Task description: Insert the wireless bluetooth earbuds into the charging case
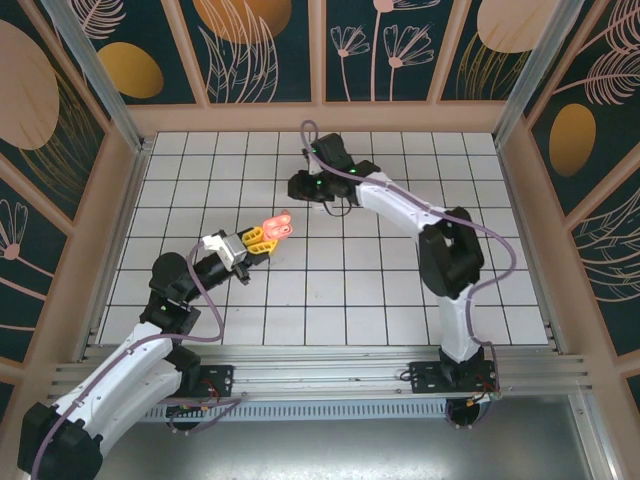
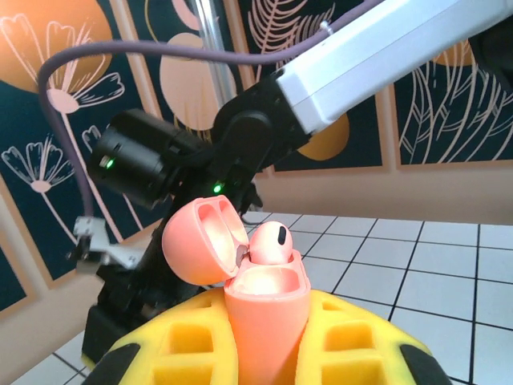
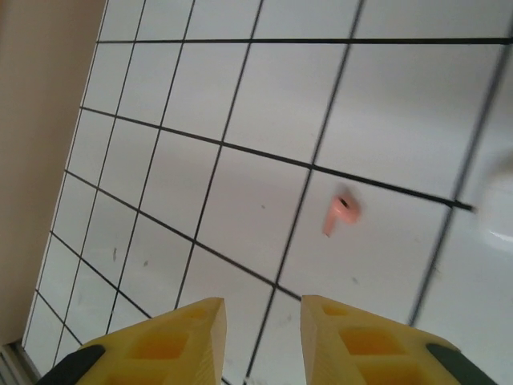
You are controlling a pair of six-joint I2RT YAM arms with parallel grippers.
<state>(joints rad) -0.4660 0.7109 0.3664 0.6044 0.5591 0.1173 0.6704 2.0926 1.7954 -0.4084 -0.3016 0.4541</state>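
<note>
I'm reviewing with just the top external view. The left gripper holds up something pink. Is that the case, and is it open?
Observer: Yes. The left wrist view shows the left gripper clamped on the pink charging case, its lid flipped open.
Operator: Anything inside it?
Observer: One pink earbud sits in it, its head showing above the rim.
Operator: What is the right gripper over?
Observer: In its wrist view the right gripper is open and empty, and a second pink earbud lies loose on the white table just ahead of it.
</note>
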